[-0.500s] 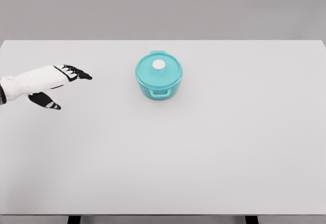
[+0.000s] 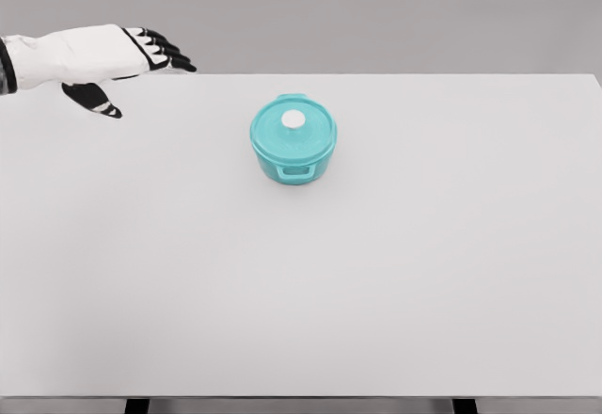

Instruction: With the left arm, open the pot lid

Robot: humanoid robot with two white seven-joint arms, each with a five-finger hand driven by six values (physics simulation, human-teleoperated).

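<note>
The round teal pot sits on the white surface a little left of centre, toward the far edge, its teal lid seated with a small white knob on top. The white left hand hovers well apart at upper left, fingers extended, thumb apart, holding nothing. The reach should probably finish directly above the knob, then descend and pinch it squarely before lifting straight up.
</note>
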